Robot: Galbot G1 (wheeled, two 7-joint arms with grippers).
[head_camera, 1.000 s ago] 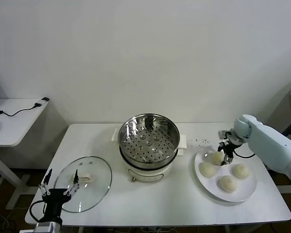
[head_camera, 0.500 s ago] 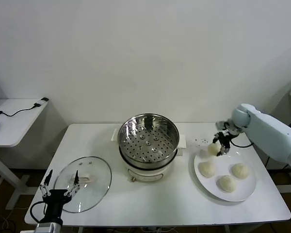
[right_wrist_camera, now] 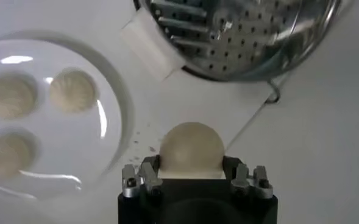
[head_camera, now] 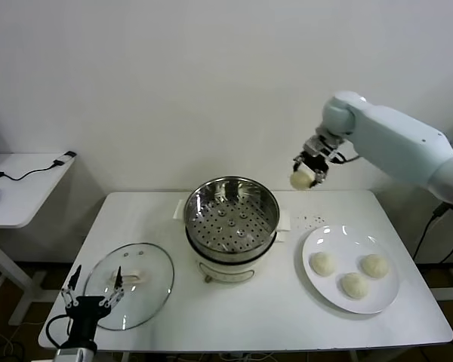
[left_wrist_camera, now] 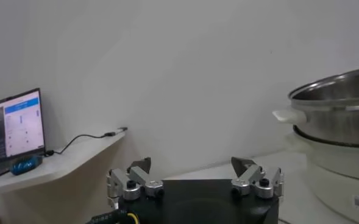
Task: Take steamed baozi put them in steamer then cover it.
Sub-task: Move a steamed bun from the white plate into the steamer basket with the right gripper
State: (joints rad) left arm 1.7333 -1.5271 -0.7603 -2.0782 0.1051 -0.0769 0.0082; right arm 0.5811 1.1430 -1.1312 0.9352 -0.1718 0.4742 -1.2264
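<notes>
Right gripper (head_camera: 308, 172) clamps baozi (head_camera: 299, 180) aloft; centre it over steamer (head_camera: 232, 215), then lower; left gripper (head_camera: 90, 291) wide, parked by cover (head_camera: 140, 270).

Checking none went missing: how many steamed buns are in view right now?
4. Three cream-white round buns lie on the flat white plate; the fourth is held aloft in the right gripper. None in the steel steamer.

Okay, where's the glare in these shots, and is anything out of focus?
Head view: bright reflections on the steamer wall, faint sheen on the cover. Right wrist view: glare streaks on the plate, and the held baozi looks soft. Left wrist view: the monitor glows.
</notes>
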